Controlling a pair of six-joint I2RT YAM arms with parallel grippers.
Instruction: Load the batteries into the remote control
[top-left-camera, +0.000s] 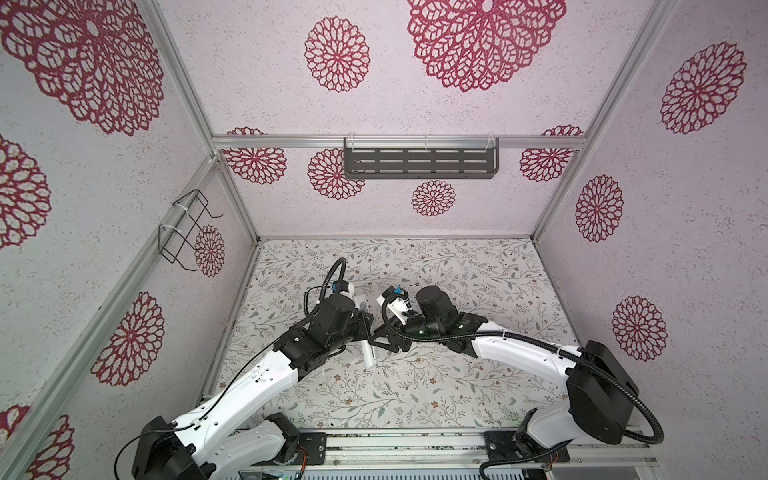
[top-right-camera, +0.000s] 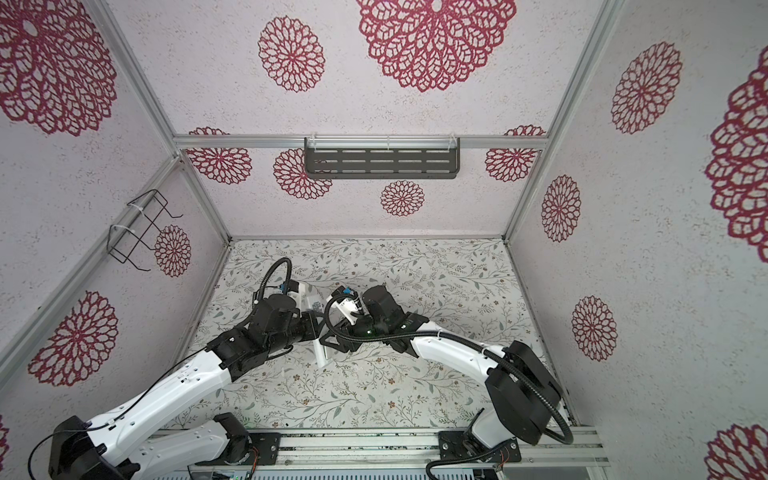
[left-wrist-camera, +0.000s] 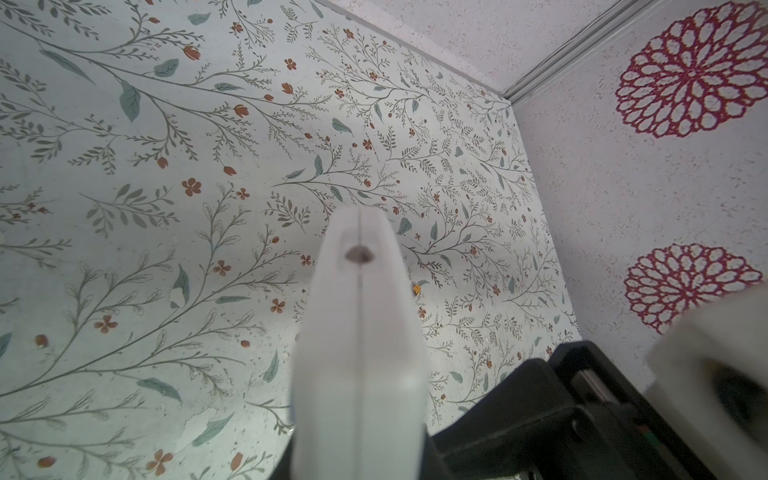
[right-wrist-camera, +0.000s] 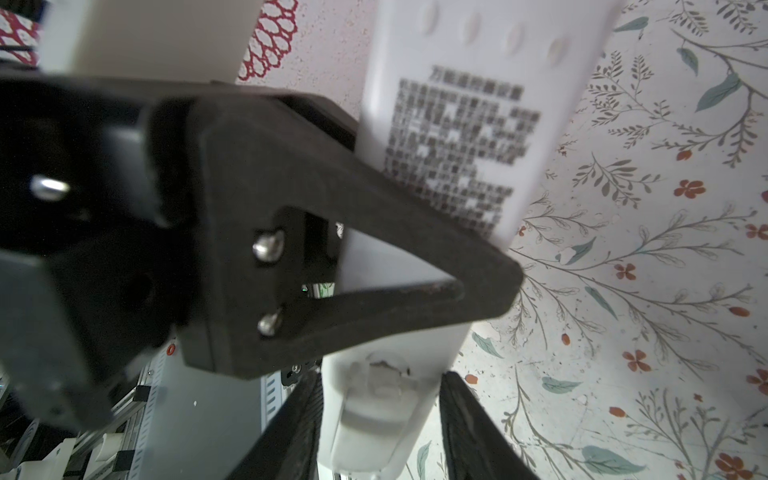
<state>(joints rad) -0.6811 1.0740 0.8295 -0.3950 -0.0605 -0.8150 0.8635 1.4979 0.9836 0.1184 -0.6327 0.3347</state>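
Note:
The remote control (top-left-camera: 369, 355) is a slim white bar held above the floral table in both top views, between the two arms. My left gripper (top-left-camera: 366, 322) is shut on its middle, and the left wrist view looks along its seamed edge (left-wrist-camera: 359, 332). In the right wrist view its back (right-wrist-camera: 449, 145) shows a printed code label, and the left gripper's black finger (right-wrist-camera: 353, 257) crosses in front. My right gripper (right-wrist-camera: 380, 380) straddles the end with the latch, one dark finger (right-wrist-camera: 291, 436) against each long edge. The batteries are out of view.
A grey slotted shelf (top-left-camera: 419, 162) hangs on the back wall and a black wire rack (top-left-camera: 183, 228) on the left wall. An aluminium rail (top-left-camera: 415, 449) with both arm bases runs along the front edge. The floral table (top-left-camera: 457, 395) stretches to the right.

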